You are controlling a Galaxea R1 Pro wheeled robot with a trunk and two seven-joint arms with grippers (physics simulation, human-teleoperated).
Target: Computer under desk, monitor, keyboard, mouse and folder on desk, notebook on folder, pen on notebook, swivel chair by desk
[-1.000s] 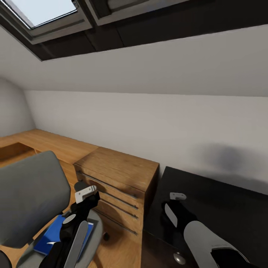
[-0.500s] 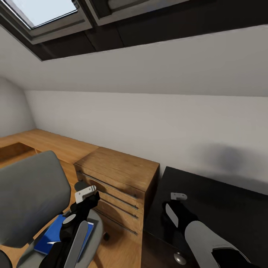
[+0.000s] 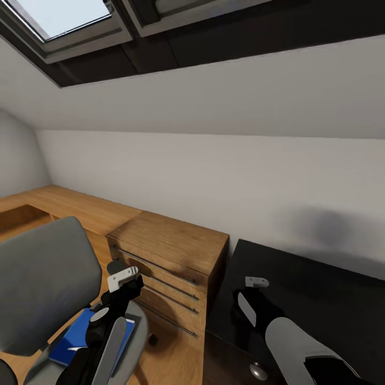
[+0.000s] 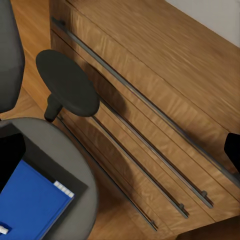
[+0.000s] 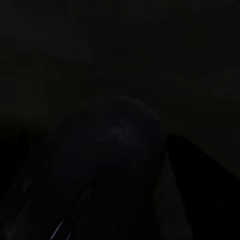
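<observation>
One wooden chest (image 3: 170, 267) stands between swivel chair (image 3: 45, 278) and desk (image 3: 321, 299).

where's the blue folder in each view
head view: the folder lies on the swivel chair's seat at lower left, partly behind the left arm.
left wrist view: the folder is at the lower left corner, on the grey seat.
right wrist view: too dark to make it out.
shared landmark: the wooden chest of drawers beside the chair.
</observation>
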